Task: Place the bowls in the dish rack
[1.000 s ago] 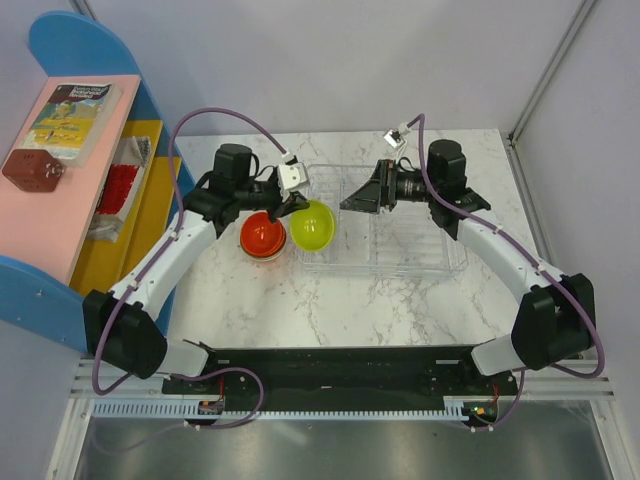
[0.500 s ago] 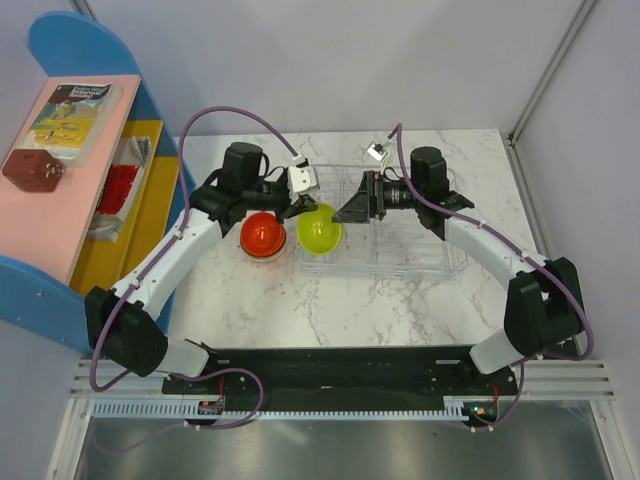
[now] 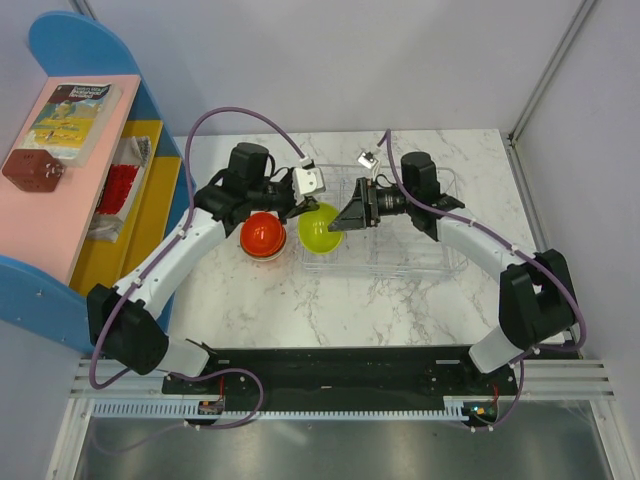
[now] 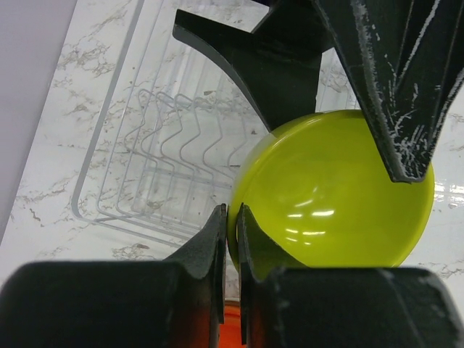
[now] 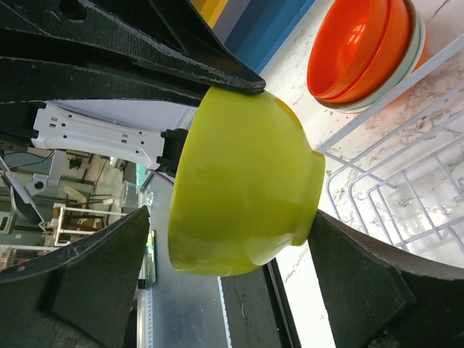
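My left gripper [image 4: 232, 217] is shut on the rim of the lime green bowl [image 3: 320, 228], holding it open side up in the air over the left end of the clear dish rack [image 3: 440, 255]. From the right, my right gripper [image 3: 340, 215] stands open astride that bowl [image 5: 246, 188]. One of its fingers is by the bowl's foot; the other is a gap away from the rim side. A stack of orange bowls [image 3: 263, 235] rests on the table just left of the rack, with a pale mint bowl [image 5: 415, 51] at its bottom. The rack's wire ribs [image 4: 167, 145] hold nothing.
A blue, pink and yellow shelf [image 3: 70, 170] with a book and small items stands along the table's left edge. Grey walls close off the back and the right. Both arms' cables loop above the rack.
My left gripper has held the lime bowl almost still over the rack's left end. My right gripper has moved left until its fingers straddle the bowl, and its jaws have narrowed slightly.
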Controlling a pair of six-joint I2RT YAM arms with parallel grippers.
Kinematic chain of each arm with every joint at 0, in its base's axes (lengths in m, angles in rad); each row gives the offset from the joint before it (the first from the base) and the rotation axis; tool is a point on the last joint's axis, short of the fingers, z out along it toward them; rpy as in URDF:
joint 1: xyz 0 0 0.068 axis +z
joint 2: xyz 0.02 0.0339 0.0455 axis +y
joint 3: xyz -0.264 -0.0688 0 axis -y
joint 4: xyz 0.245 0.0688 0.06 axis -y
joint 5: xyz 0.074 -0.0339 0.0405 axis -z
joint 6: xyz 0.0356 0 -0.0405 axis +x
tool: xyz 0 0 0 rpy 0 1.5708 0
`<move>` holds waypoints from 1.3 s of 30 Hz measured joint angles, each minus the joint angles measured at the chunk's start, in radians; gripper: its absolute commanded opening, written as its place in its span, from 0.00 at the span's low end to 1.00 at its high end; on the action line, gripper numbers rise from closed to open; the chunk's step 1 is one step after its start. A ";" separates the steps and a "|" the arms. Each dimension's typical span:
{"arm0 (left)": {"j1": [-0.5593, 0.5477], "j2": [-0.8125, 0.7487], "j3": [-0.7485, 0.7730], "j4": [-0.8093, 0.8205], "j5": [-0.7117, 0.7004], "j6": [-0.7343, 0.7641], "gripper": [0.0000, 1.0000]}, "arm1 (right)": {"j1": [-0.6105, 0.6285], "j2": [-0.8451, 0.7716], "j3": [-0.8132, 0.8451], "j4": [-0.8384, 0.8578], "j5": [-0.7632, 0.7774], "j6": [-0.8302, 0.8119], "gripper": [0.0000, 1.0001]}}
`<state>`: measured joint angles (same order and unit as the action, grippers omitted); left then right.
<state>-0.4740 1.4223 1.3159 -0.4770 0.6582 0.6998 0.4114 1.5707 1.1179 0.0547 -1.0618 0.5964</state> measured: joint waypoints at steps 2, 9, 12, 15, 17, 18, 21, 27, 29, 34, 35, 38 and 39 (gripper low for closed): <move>-0.004 0.005 0.000 0.000 -0.007 0.001 0.02 | 0.008 0.010 -0.003 0.020 -0.016 0.029 0.94; -0.006 0.006 0.000 -0.003 -0.014 0.001 0.02 | 0.013 0.033 -0.010 0.056 -0.051 0.079 0.88; -0.006 0.006 0.002 -0.003 -0.014 0.001 0.02 | 0.012 0.033 -0.016 0.070 -0.059 0.090 0.88; -0.006 0.006 0.002 -0.004 -0.015 0.001 0.02 | 0.012 0.033 -0.025 0.091 -0.063 0.100 0.88; -0.006 0.006 0.002 -0.005 -0.015 0.002 0.02 | 0.012 0.033 -0.031 0.105 -0.064 0.109 0.87; -0.006 0.006 0.002 -0.006 -0.015 0.002 0.02 | 0.012 0.033 -0.034 0.112 -0.064 0.115 0.87; -0.006 0.006 0.002 -0.006 -0.017 0.002 0.02 | 0.012 0.033 -0.045 0.137 -0.064 0.126 0.85; -0.009 0.006 0.002 -0.006 -0.021 0.002 0.02 | 0.012 0.033 -0.060 0.163 -0.058 0.142 0.60; -0.009 0.006 0.002 -0.006 -0.022 0.003 0.02 | 0.012 0.033 -0.063 0.167 -0.056 0.145 0.44; -0.009 0.006 0.002 -0.005 -0.024 0.005 0.02 | 0.012 0.033 -0.064 0.176 -0.051 0.153 0.00; -0.009 0.006 0.002 -0.005 -0.026 0.005 0.02 | 0.012 0.033 -0.064 0.177 -0.050 0.153 0.00; -0.008 0.006 0.002 -0.003 -0.028 0.005 0.02 | 0.012 0.033 -0.064 0.178 -0.047 0.153 0.00; -0.008 0.006 0.002 -0.003 -0.028 0.006 0.13 | 0.012 0.033 -0.064 0.178 -0.047 0.153 0.00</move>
<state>-0.4824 1.4288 1.3174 -0.4805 0.6300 0.7055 0.4232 1.6039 1.0538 0.2329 -1.1088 0.7490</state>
